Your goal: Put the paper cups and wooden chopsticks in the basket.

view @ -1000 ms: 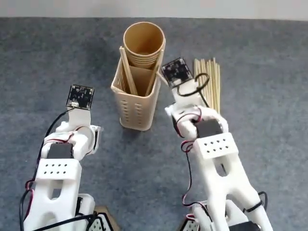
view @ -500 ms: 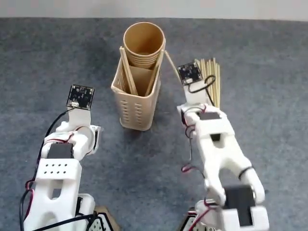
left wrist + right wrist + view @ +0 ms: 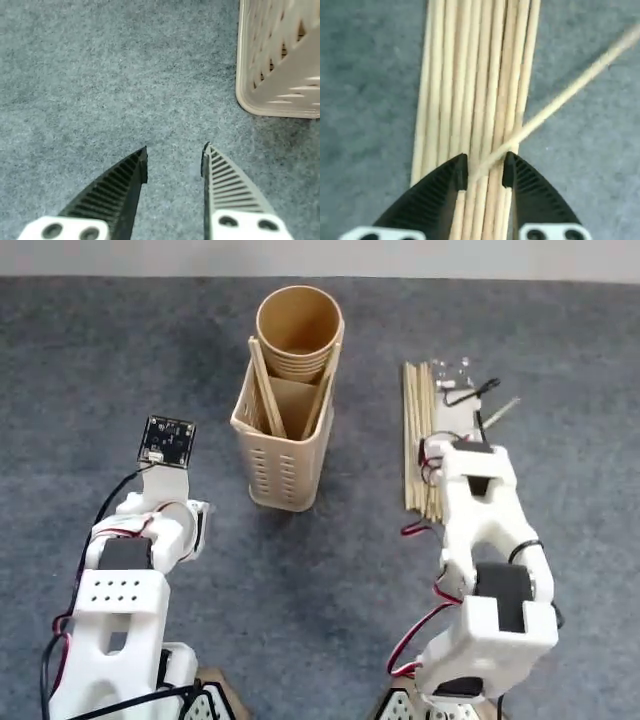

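In the high view the fingers of the right gripper (image 3: 485, 160) are hidden under its own wrist, and the right side of the pile of chopsticks (image 3: 412, 440) is covered by the same arm. In the right wrist view the jaws are seen almost closed on a single chopstick (image 3: 570, 91), which is held slanted across the pile and is cut off by the picture edge. The lower part of the paper cups (image 3: 298, 335) is concealed inside the basket (image 3: 285, 465), where two chopsticks (image 3: 263, 385) are also leaned. Only one corner of the basket is seen by the left wrist.

The basket and the pile are separated by a strip of carpet (image 3: 120, 340). The left gripper (image 3: 174, 152) is held half open with nothing in it, above the carpet, near and left of the basket.

Since the earlier frames the right arm was swung from the basket rim to the right, over the pile. The left arm was not moved.
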Robot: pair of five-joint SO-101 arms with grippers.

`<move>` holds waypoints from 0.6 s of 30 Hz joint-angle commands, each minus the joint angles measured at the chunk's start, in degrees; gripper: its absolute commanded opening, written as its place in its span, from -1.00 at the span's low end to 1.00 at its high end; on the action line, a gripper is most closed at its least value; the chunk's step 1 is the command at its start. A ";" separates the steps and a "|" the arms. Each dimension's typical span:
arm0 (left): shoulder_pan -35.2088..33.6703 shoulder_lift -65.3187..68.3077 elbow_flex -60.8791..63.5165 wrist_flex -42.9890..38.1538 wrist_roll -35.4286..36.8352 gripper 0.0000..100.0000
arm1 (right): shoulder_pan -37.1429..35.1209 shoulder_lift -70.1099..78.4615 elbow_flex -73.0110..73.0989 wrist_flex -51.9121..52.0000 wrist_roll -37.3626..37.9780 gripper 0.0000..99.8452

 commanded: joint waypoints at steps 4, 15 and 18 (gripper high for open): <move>0.66 -1.10 -0.22 -0.79 0.35 -0.60 | 0.92 -0.31 -16.75 17.80 1.41 -0.75; 0.66 -1.10 -0.22 -0.79 0.35 -0.60 | 3.21 12.09 -27.03 20.18 3.08 -0.74; 0.48 -1.10 -0.22 -0.79 0.35 -0.60 | 3.91 20.79 -32.40 17.98 3.08 -0.74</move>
